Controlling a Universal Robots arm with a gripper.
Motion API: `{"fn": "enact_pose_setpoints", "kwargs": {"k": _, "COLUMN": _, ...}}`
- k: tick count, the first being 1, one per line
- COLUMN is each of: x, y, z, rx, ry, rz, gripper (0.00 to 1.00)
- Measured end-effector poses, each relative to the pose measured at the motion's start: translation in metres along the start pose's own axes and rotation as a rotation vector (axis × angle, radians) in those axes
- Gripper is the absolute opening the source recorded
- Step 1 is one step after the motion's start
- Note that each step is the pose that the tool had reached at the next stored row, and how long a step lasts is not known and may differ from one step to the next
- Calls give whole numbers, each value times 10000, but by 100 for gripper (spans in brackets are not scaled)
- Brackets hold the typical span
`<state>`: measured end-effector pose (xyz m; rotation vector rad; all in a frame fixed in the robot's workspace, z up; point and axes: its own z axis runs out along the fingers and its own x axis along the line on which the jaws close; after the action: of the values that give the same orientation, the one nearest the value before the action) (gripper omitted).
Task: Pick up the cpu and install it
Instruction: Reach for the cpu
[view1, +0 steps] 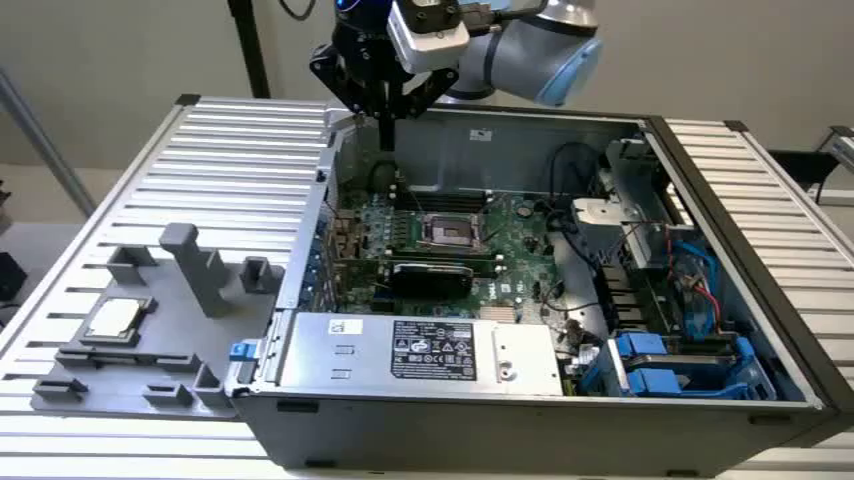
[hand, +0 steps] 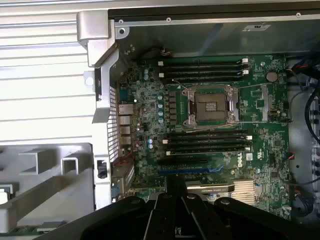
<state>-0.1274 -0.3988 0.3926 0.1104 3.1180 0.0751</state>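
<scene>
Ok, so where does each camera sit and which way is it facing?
Exterior view: off the arm, raised, looking down at an angle on the open computer case and the grey tray holding the cpu; the arm and its shut pincer show over the case.
Wrist view: on the wrist, looking down into the case at the motherboard; the pincer's dark fingers show.
Shared: the motherboard's socket and the case's wall.

Grey arm (view1: 514, 45), blue cap (view1: 571, 68), blk fingers (view1: 387, 128).
</scene>
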Motion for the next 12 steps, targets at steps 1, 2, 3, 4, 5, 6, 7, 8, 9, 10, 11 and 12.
{"fn": "enact_pose_setpoints", "kwargs": {"k": 1, "x": 0, "y": 0, "z": 0, "rx": 1, "ry": 0, "rz": 0, "gripper": 11}}
{"fn": "enact_pose_setpoints", "kwargs": {"k": 2, "x": 1, "y": 0, "z": -1, "rx": 1, "ry": 1, "rz": 0, "gripper": 11}}
{"fn": "enact_pose_setpoints", "kwargs": {"k": 3, "x": 1, "y": 0, "z": -1, "rx": 1, "ry": 1, "rz": 0, "gripper": 11}}
{"fn": "enact_pose_setpoints", "kwargs": {"k": 4, "x": 1, "y": 0, "z": -1, "rx": 1, "ry": 1, "rz": 0, "gripper": 11}}
{"fn": "enact_pose_setpoints", "kwargs": {"k": 5, "x": 1, "y": 0, "z": 0, "rx": 1, "ry": 1, "rz": 0, "gripper": 11}}
{"fn": "enact_pose_setpoints", "kwargs": {"k": 6, "x": 1, "y": 0, "z": 0, "rx": 1, "ry": 0, "rz": 0, "gripper": 11}}
{"fn": "enact_pose_setpoints", "kwargs": {"k": 7, "x": 2, "y": 0, "z": 0, "rx": 0, "ry": 0, "rz": 0, "gripper": 11}}
{"fn": "enact_pose_setpoints", "kwargs": {"k": 8, "x": 2, "y": 0, "z": 0, "rx": 0, "ry": 0, "rz": 0, "gripper": 11}}
{"fn": "enact_pose_setpoints", "kwargs": {"k": 9, "x": 2, "y": 0, "z": 0, "rx": 0, "ry": 0, "rz": 0, "gripper": 11}}
{"fn": "enact_pose_setpoints", "kwargs": {"k": 10, "x": 2, "y": 0, "z": 0, "rx": 0, "ry": 0, "rz": 0, "gripper": 11}}
{"fn": "enact_pose_setpoints", "kwargs": {"k": 11, "x": 2, "y": 0, "z": 0, "rx": 0, "ry": 0, "rz": 0, "gripper": 11}}
{"fn": "enact_pose_setpoints", "kwargs": {"k": 12, "x": 2, "y": 0, "z": 0, "rx": 0, "ry": 1, "rz": 0, "gripper": 11}}
